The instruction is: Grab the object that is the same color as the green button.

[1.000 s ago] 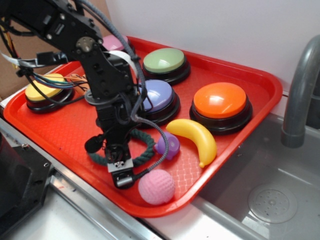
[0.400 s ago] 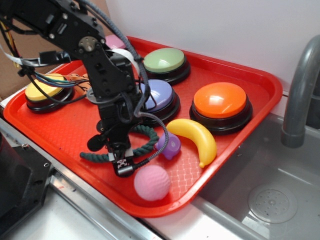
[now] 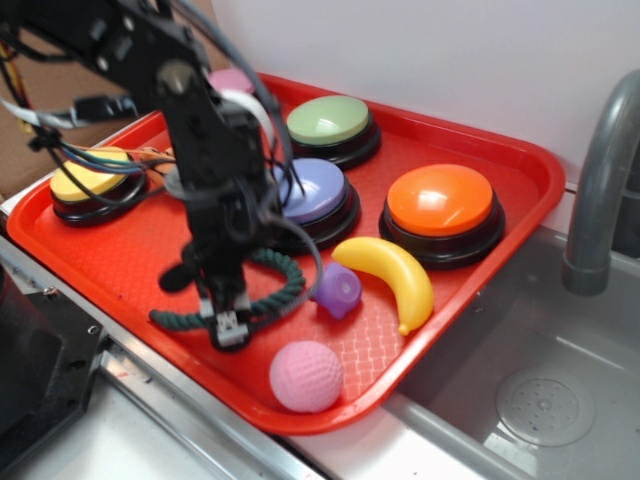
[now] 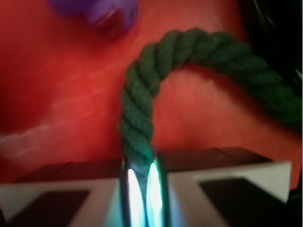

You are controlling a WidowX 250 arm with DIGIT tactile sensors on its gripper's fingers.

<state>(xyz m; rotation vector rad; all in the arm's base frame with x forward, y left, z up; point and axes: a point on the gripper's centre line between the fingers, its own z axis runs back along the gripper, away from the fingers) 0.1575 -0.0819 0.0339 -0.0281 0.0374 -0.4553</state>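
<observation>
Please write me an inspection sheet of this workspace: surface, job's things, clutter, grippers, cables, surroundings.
Surface: red tray, its bare parts clean.
Job's things: green rope curved on the tray; green button at the back.
Clutter: banana, pink ball, purple toy, orange button, lilac button, yellow button.
Grippers: gripper jaws shut on the rope.
Cables: cable bundle along the arm.
Surroundings: faucet, sink, white wall.

Rope (image 4: 142, 118): dark green twisted cord, matt and fibrous, pinched between the glossy fingers (image 4: 129, 189) of the gripper (image 3: 228, 322). Tray (image 3: 100, 255): red plastic, fine mesh texture beside the rope. Green button (image 3: 328, 119): smooth, satin plastic dome on black base. Banana (image 3: 392, 275): glossy yellow plastic. Ball (image 3: 307, 376) near the rope: pink, knitted-looking, matt.
</observation>
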